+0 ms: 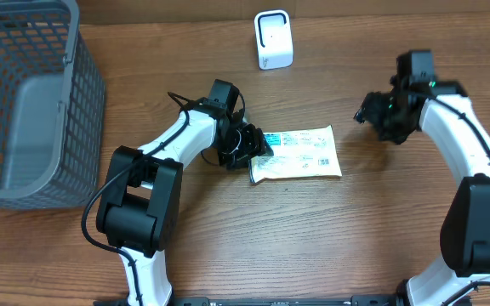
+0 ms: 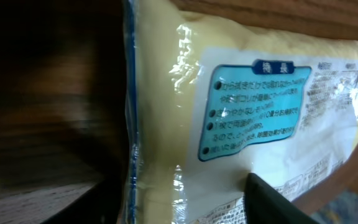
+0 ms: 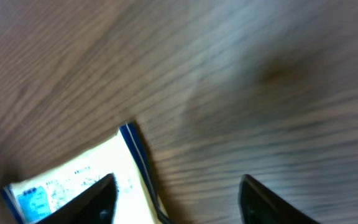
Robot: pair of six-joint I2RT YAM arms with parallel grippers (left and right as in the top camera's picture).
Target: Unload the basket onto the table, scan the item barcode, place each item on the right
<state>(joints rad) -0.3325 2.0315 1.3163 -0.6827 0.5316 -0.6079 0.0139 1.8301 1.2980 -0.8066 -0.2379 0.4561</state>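
Packet (image 2: 160, 124): blue panel (image 2: 253, 112) headed "特長"; other Japanese print unreadable.

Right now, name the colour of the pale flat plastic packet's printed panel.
Light blue printed panel; clearest in left wrist view.

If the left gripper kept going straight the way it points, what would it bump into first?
The pale yellow packet: it lies right at the left gripper's fingertips, filling its camera view; they may even touch.

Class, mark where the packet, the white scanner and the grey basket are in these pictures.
packet (image 1: 300, 155): overhead view, middle of its printed face.
white scanner (image 1: 273, 39): overhead view, its front face.
grey basket (image 1: 88, 102): overhead view, its right mesh wall.
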